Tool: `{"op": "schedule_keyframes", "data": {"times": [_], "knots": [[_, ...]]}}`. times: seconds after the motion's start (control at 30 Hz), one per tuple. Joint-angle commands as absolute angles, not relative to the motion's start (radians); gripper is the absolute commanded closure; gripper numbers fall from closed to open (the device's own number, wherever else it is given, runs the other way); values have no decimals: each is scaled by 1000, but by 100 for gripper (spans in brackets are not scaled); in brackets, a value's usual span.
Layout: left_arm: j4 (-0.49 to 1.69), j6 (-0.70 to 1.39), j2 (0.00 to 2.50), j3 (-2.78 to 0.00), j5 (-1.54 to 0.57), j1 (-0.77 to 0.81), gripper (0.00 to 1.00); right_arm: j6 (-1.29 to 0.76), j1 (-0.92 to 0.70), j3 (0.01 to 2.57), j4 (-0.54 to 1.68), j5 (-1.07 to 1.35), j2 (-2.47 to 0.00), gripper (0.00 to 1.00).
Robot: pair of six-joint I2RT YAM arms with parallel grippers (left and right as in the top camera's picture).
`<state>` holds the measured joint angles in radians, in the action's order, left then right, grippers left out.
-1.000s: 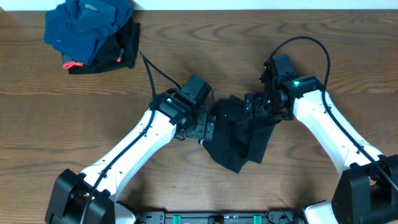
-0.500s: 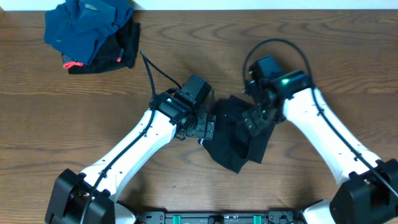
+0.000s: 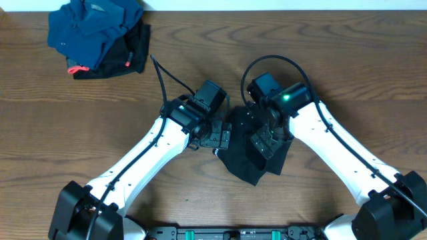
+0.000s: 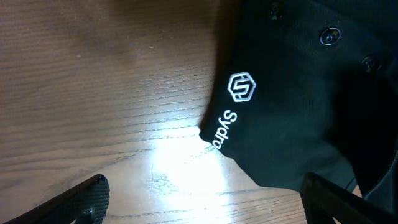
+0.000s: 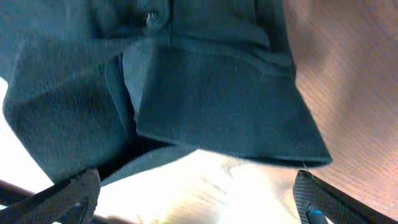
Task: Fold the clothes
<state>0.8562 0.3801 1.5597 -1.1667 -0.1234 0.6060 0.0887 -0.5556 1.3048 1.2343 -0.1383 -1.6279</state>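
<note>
Moved: right hand (image 3: pixel 263 143) now over the middle of the black clothes (image 3: pixel 241 168), fingers apart, holding nothing.
Unchanged: left hand (image 3: pixel 219 137), fingers apart, at the clothes' left edge.

The lettered shirt (image 3: pixel 245 167) lies mid-tabletop (image 3: pixel 67 133), left gripper (image 3: pixel 219 137) beside its left edge, right gripper (image 3: pixel 264 143) over it. A bundled garment (image 3: pixel 93 23) overlaps a tagged piece (image 3: pixel 133 53) at the far-left corner.

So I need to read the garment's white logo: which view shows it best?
Left wrist view: the white logo sits close and sharp on the black garment. Overhead shows the garment crumpled, no logo visible; right wrist shows only a hem and button.
</note>
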Motion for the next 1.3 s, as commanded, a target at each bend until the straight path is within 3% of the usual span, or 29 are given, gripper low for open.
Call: {"op": "schedule_keyframes", "data": {"times": [0.0,0.87,1.27], "knots": [[859,368,1568,-1161,-80,607,2,102,-564,1267,1211,-157,-1623,3],[867,386,1568,-1161,-33,496,2,79,-557,1071,938,-407,-1629,2],[878,386,1568,-1161,-33,496,2,93,-438,1071,800,-423,-1630,3]]}}
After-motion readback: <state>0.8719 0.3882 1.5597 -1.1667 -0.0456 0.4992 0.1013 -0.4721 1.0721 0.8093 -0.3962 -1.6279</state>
